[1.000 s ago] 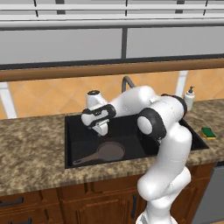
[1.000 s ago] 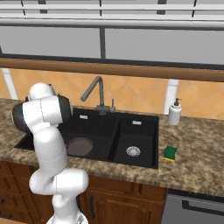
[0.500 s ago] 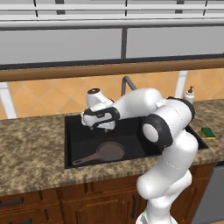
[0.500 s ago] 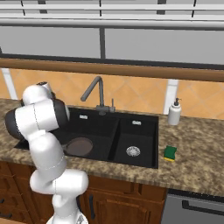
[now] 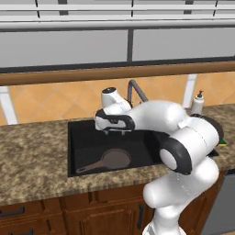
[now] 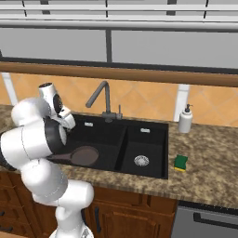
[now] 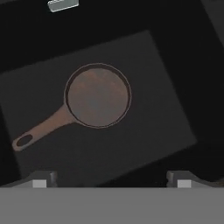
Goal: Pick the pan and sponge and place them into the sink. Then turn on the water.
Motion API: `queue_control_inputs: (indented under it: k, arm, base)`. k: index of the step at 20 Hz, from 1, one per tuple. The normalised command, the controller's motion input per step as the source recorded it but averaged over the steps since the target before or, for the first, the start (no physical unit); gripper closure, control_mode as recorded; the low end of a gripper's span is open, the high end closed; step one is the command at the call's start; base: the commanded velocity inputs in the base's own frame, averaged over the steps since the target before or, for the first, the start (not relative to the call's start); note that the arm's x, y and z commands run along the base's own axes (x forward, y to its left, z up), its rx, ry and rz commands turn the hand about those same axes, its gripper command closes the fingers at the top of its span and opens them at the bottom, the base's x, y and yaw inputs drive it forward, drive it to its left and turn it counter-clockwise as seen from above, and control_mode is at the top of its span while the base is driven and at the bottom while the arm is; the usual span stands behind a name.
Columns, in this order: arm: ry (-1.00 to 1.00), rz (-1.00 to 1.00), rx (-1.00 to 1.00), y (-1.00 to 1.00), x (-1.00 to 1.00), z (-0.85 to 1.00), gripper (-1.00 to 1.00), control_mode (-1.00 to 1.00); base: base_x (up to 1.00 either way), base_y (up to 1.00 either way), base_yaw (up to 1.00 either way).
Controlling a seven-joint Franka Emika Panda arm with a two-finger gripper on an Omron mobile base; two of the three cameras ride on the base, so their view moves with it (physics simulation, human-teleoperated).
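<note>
Hovering above the left basin of the sink (image 5: 78,137), the gripper (image 5: 114,131) is empty, its fingers spread wide, as the hand view shows by the two tips standing far apart at the bottom corners. The pan (image 5: 110,160) lies flat on the floor of that basin, handle pointing toward the front left corner; in the right base view the pan (image 6: 82,156) sits partly behind the arm. The first item therefore appears delivered. The sponge (image 6: 181,162) rests on the desk (image 6: 209,167) just right of the sink's right edge, near the white soap bottle (image 6: 185,120) and well apart from the gripper.

The step in hand is judged to be retrieval of the sponge. To do it well, the arm should rise clear of the basin rim and of the faucet (image 6: 101,97) before swinging right, then descend squarely over the sponge with the fingers straddling its short sides. Being small and soft, the sponge calls for a low, centred grasp, so that the fingertips do not skid on the desk or push it away.
</note>
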Motion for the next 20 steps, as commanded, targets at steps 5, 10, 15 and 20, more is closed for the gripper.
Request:
queue_control_inputs:
  k: [5, 10, 15, 20]
  arm:
    - [0.00, 0.17, -0.03, -0.86, -0.61, 0.45, -1.00, -1.00]
    - [0.04, 0.18, 0.00, -0.85, -0.46, 0.50, -1.00, -1.00]
    - [0.03, 0.20, 0.00, -0.80, -0.48, 0.39, -1.00, -1.00]
    - [0.14, 0.10, 0.00, -0.98, -0.02, 0.23, -1.00, -1.00]
  base:
    - [0.00, 0.00, 0.00]
    - [0.00, 0.00, 0.00]
    - [0.00, 0.00, 0.00]
    - [0.00, 0.00, 0.00]
